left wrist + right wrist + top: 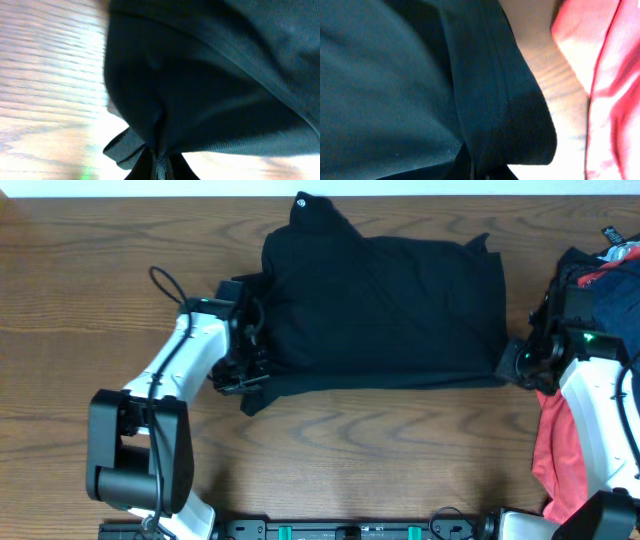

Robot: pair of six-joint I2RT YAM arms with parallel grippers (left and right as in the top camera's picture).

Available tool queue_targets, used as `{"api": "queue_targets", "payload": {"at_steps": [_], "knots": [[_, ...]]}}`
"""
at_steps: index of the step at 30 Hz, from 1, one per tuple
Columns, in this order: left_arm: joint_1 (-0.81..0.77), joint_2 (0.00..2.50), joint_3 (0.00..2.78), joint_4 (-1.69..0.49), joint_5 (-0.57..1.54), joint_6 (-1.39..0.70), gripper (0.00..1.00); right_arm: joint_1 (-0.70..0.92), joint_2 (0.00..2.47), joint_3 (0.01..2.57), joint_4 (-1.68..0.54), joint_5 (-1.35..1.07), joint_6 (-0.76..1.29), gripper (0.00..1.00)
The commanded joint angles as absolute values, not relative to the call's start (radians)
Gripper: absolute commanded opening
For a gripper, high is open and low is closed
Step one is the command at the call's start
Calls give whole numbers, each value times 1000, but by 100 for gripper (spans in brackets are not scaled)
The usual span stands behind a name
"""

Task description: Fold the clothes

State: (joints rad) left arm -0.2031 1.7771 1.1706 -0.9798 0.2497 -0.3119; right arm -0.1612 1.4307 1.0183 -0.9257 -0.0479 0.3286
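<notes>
A black garment lies partly folded across the middle of the wooden table. My left gripper is shut on its lower left corner; in the left wrist view the black garment bunches into the left gripper. My right gripper is shut on the garment's lower right corner; in the right wrist view the black garment is pinched at the right gripper. Both corners are held above the table surface.
A pile of clothes lies at the right edge: a red garment and dark blue pieces. The red garment also shows in the right wrist view. The wooden table shows at left and front.
</notes>
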Motion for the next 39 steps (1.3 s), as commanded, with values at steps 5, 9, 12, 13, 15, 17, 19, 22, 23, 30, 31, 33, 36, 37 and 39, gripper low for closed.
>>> {"api": "queue_targets", "payload": {"at_steps": [5,9,12,13,15,17,19,22,23,30,31,33,36,37,39], "knots": [[-297,1653,1064,-934,215,-408,6,-161,1427,894,-884,-50,370,1],[-307,1536,954,-903,212,-437,6,-162,1426,854,-873,-54,376,1],[-307,1466,878,-904,200,-437,6,-161,1423,841,-868,-60,381,1],[-307,1448,857,-904,199,-437,6,-161,1423,838,-868,-60,381,1],[-307,1423,822,-903,199,-441,6,-159,1420,827,-867,-60,381,1],[-307,1409,803,-904,197,-443,6,-157,1417,815,-866,-57,392,1],[-307,1408,800,-907,198,-443,6,-156,1417,802,-864,-56,410,1],[-307,1408,800,-910,198,-443,6,-156,1417,789,-853,-56,427,2],[-307,1408,800,-914,198,-443,6,-156,1417,787,-854,-56,434,2],[-307,1408,790,-937,201,-444,6,-156,1412,745,-850,-46,469,2],[-307,1408,786,-937,201,-444,6,-156,1412,733,-843,-45,473,1],[-307,1408,783,-934,200,-443,6,-156,1411,710,-826,-46,483,1],[-307,1402,783,-925,198,-443,6,-156,1407,700,-810,-46,486,1],[-307,1395,783,-922,199,-444,6,-156,1404,700,-807,-46,492,2],[-307,1376,783,-919,198,-443,6,-156,1393,700,-803,-45,493,2]]}}
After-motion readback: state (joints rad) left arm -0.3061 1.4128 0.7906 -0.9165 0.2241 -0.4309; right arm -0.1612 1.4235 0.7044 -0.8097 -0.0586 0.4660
